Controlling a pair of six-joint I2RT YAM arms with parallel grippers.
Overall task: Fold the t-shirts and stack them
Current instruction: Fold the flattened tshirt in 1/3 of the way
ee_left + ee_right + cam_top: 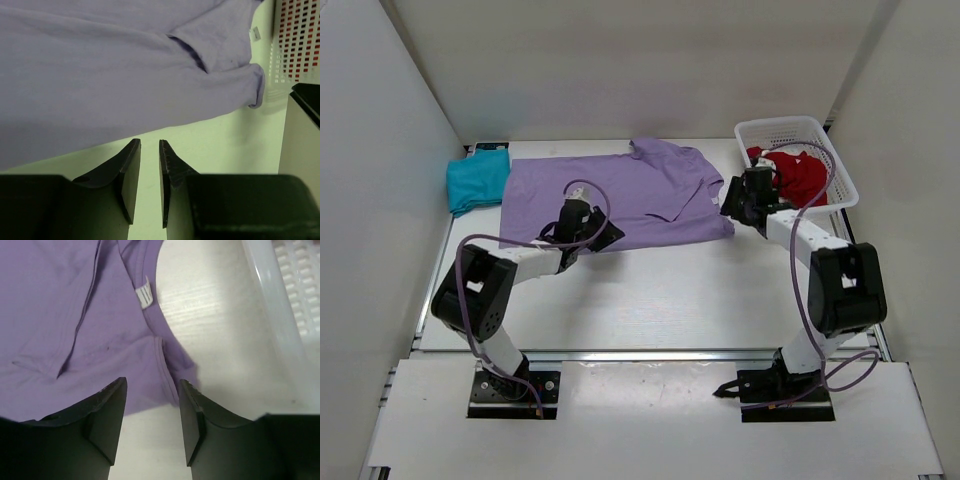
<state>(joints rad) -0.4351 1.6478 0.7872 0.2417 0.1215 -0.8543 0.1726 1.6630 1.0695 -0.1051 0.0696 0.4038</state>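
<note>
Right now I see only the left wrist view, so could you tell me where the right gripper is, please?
Observer: The right gripper hangs open over the lavender t-shirt's neck edge, near its white label.
Operator: Thank you. Is anything folded already?
Observer: A teal t-shirt lies folded at the far left corner of the table.
Operator: And the red behind that mesh?
Observer: That is a red t-shirt, crumpled inside the white basket.
</note>
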